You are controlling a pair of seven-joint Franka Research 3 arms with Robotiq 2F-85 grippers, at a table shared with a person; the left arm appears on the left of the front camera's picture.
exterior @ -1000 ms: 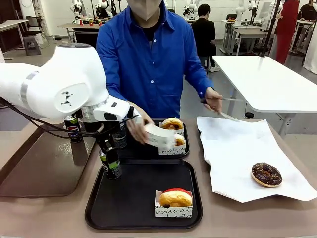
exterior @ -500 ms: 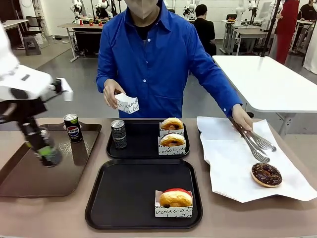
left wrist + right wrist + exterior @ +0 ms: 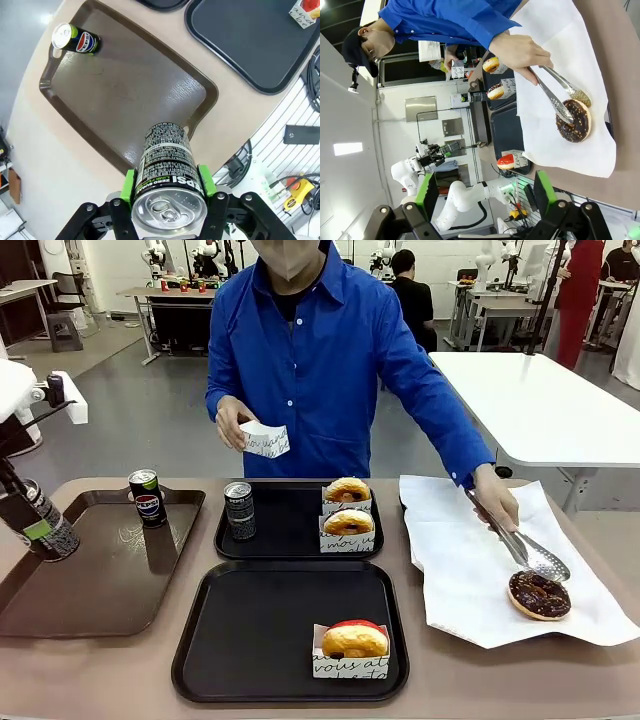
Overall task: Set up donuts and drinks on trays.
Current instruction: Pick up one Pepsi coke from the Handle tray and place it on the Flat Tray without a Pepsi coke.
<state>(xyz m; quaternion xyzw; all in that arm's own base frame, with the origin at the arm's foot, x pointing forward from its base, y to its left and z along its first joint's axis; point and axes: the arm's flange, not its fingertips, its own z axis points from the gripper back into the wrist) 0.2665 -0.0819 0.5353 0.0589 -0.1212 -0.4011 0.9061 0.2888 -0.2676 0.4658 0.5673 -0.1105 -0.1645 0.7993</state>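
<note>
My left gripper (image 3: 30,518) is shut on a dark drink can (image 3: 48,532), tilted, at the left rim of the long brown tray (image 3: 100,590). In the left wrist view the can (image 3: 167,160) sits between my green pads (image 3: 129,185) above that tray. A logo can (image 3: 147,497) stands on the brown tray. The far black tray (image 3: 285,540) holds a grey-patterned can (image 3: 239,510) and two boxed donuts (image 3: 348,523). A red-iced donut (image 3: 353,638) sits on the near black tray (image 3: 250,640). My right gripper (image 3: 485,195) is open.
A chocolate donut (image 3: 539,594) lies on white paper (image 3: 470,550) at the right. The person's tongs (image 3: 535,555) are at that donut, and the other hand holds an empty paper holder (image 3: 266,440) above the far tray.
My left arm has swung left with the can, from over the near black tray to the brown tray's left rim. The person's tongs have dropped onto the chocolate donut.
</note>
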